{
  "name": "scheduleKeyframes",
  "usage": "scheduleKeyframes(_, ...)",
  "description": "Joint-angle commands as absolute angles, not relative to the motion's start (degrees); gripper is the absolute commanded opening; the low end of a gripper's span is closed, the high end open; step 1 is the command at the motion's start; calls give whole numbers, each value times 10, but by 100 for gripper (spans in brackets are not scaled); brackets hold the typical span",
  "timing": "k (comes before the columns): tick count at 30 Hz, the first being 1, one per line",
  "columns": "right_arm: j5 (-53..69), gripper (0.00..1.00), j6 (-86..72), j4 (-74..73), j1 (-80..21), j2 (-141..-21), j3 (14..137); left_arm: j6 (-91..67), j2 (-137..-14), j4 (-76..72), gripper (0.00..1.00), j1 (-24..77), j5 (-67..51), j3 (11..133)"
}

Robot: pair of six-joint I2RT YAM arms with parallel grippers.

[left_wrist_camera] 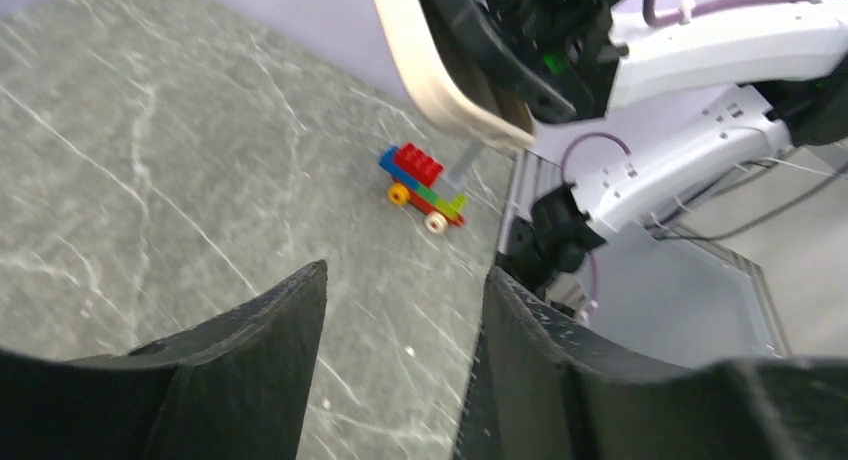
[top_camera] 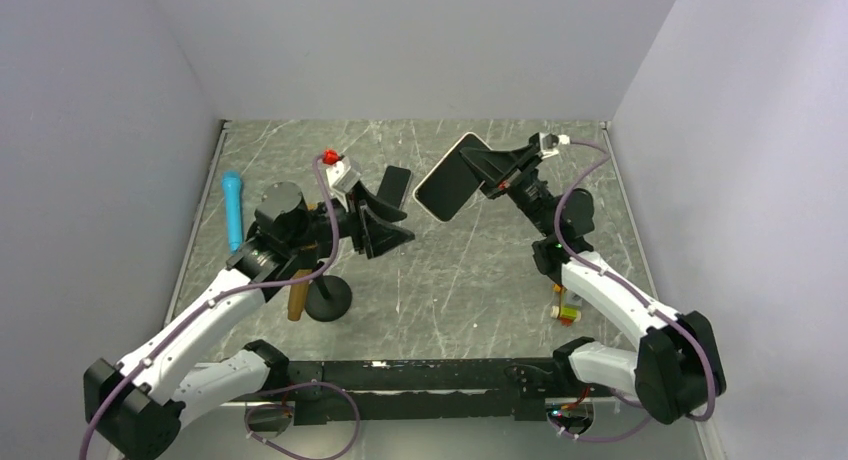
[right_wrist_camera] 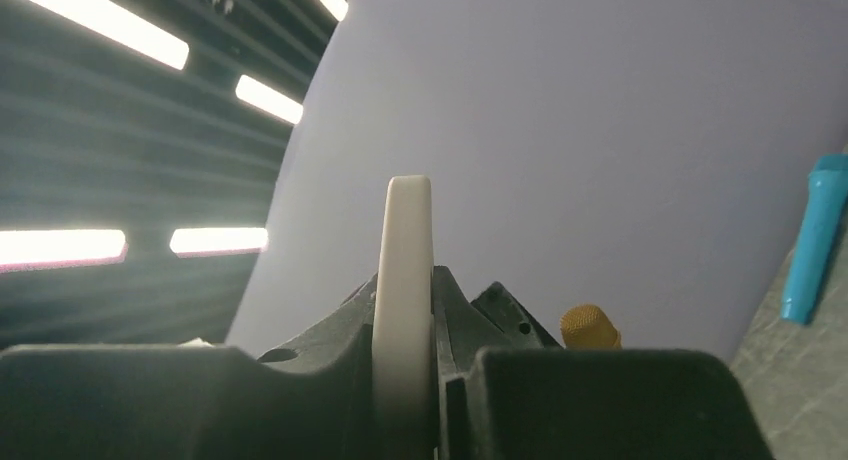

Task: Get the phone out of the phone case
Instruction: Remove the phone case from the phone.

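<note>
Pinches the cream phone case (top_camera: 452,180) in the right gripper (top_camera: 482,172), lifted and tilted above the far middle of the table (top_camera: 450,280). Spreads the left gripper (left_wrist_camera: 405,277) wide and empty left of centre, apart from the case. Cannot make out the contents of its dark face, nor identify the black slab (top_camera: 397,187) beside the left gripper.

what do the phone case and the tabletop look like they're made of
The phone case: likely soft matte plastic or silicone; cream, rounded edge, no glare. The tabletop: looks like grey stone or stone-print laminate; white veins, a faint sheen.
</note>
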State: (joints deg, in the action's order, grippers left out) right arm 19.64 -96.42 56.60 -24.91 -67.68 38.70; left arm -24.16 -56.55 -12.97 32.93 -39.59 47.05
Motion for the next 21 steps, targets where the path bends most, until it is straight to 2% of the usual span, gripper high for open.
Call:
scheduleKeyframes(1, 287, 0, -886, 559, -221, -639, 436, -207, -528, 58, 69, 325, -481, 522)
scheduleKeyframes(3, 314, 0, -836, 490, -219, -640, 466, -186, -522, 117, 76, 325, -513, 552)
scheduleKeyframes(6, 360, 0, -755, 404, -220, -650, 516, -215, -508, 146, 77, 325, -526, 581)
scheduleKeyframes(13, 388, 0, -730, 389, -223, -646, 521, -395, -497, -15, 76, 327, -510, 554)
scheduleKeyframes(17, 389, 0, -743, 404, -229, -648, 511, -418, -514, -58, 76, 328, -501, 541)
scheduleKeyframes(21, 386, 0, -741, 402, -237, -647, 514, -446, -519, -90, 70, 332, -484, 533)
